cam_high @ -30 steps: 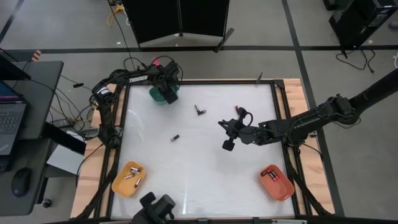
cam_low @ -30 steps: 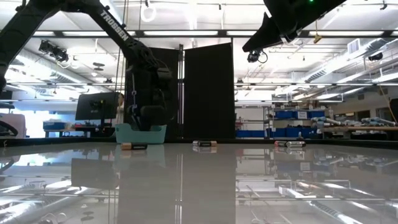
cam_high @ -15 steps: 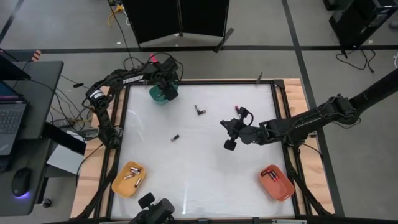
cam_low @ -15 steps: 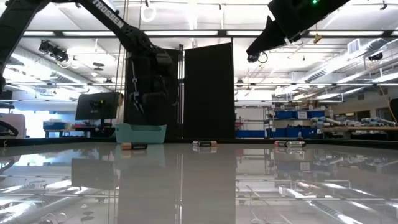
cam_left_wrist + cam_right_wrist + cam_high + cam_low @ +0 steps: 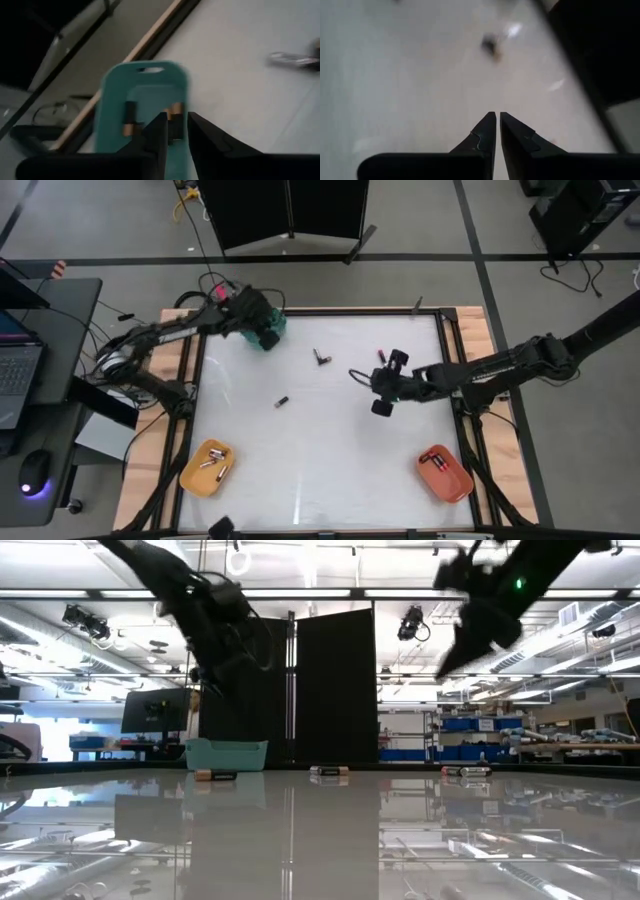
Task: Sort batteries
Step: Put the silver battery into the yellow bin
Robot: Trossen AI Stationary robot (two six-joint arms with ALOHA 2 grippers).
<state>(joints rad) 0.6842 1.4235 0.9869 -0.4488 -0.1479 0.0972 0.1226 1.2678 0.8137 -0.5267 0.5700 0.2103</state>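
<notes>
the left claw [image 5: 268, 337] hangs over the green bin [image 5: 275, 323] at the table's [image 5: 330, 460] eleven o'clock corner. its fingers [image 5: 159, 131] stand a narrow gap apart with nothing between them, and past them at least two batteries lie in the bin [image 5: 112, 107].

the right claw [image 5: 381, 406] floats above the table towards three o'clock, its arm reaching in from the right edge. its fingers [image 5: 488, 131] are almost together, only a slit between them, holding nothing; below them is bare white table and a small blurred battery [image 5: 491, 46] farther off.

four batteries lie loose on the table: two touching in an L at about twelve o'clock of centre, one with a pink end [image 5: 381, 355] at about one o'clock near the right arm's wrist, and one [image 5: 282, 401] at about nine o'clock of centre. from table height they show in a row along the far edge, clear of both arms.

the orange bin [image 5: 207, 468] at seven o'clock holds a few batteries, and the red bin [image 5: 446, 474] at five o'clock holds a couple more. nothing stands between either claw and the loose cells. off the table at nine o'clock sit a dark side desk [image 5: 45, 395] with a laptop and a mouse, with cables trailing beside the left arm.
</notes>
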